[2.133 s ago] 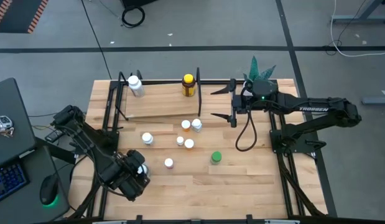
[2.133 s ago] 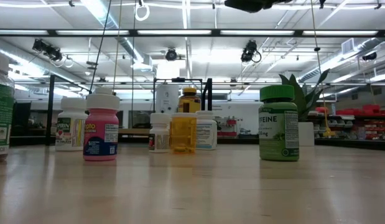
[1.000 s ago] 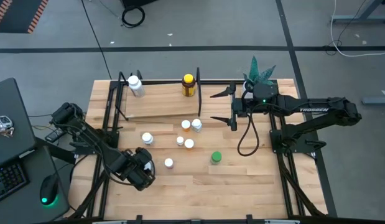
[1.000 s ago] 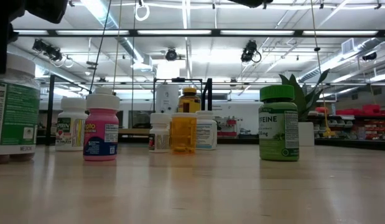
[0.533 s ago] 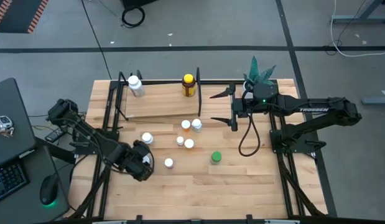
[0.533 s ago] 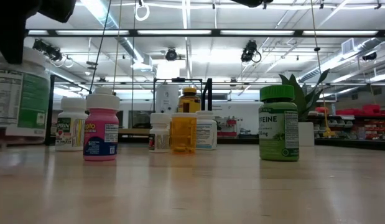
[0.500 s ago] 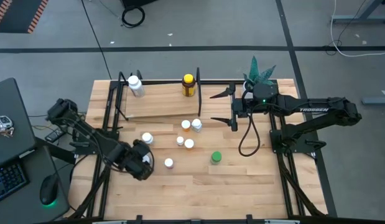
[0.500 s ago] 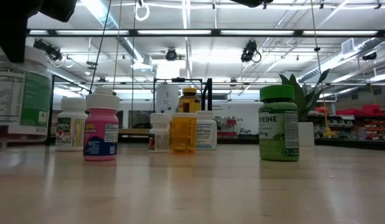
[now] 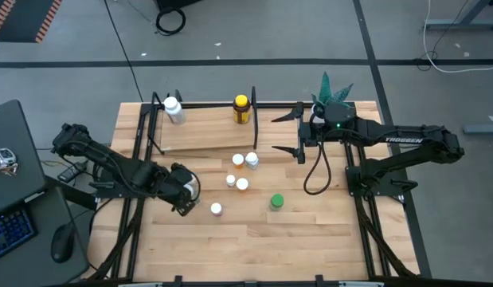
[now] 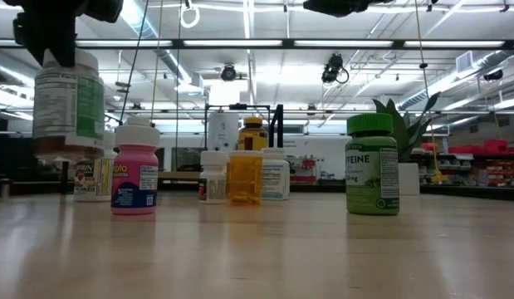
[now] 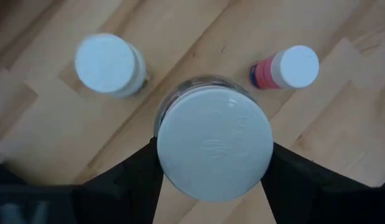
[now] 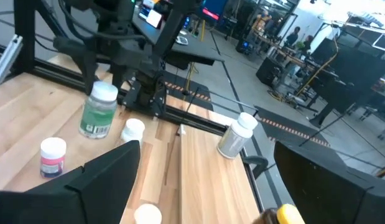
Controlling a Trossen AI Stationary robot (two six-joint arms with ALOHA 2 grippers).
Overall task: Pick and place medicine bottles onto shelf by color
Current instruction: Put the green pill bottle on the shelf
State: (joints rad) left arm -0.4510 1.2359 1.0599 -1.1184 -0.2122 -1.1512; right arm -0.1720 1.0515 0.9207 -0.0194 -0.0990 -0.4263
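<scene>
Left gripper: clenched on a large white-capped bottle with a green label, fingers on either side of the cap; bottle held clear of the tabletop, upright.
Below it: a smaller white-capped bottle and the pink bottle both stand just beside its path.
Right gripper: fingers spread wide, grasping nothing, hovering at the right end of the shelf.
Shelf contents: 1 white bottle at the left end, upright; 1 amber bottle with yellow cap at the right end.
Still on table: a cluster of small bottles near the front of the shelf, plus the green bottle.
Risk 1: grip is on the cap only; a swing could let the heavy body slip or twist out.
Risk 2: a low carry could clip the neighbours and topple them.
Risk 3: the black shelf rods could catch the bottle on the way in.
</scene>
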